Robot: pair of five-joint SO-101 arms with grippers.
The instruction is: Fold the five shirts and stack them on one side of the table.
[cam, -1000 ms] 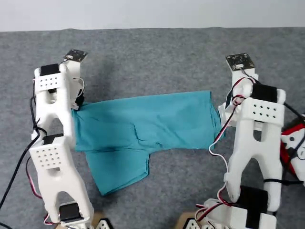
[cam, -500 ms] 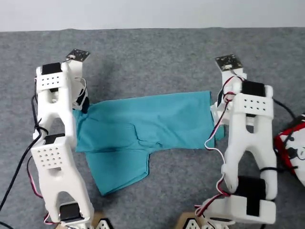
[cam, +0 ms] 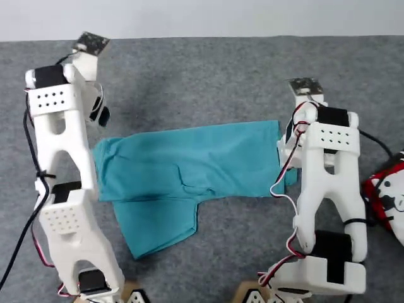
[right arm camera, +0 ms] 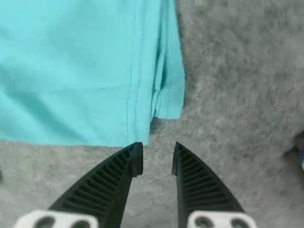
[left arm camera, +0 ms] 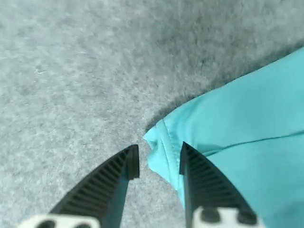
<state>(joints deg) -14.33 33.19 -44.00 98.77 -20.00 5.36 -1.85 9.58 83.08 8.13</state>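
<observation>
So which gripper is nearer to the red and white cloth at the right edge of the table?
Right. The right gripper is over the edge of the teal shirt that faces the red and white cloth; the left gripper is at the shirt's opposite end, farther off.

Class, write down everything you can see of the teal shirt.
The teal shirt is soft knit cloth with stitched hems, lying flat and partly folded into a long band, one flap jutting from its long side. A crease marks its middle. It rests on the grey table; the open left gripper and open right gripper flank its ends.
</observation>
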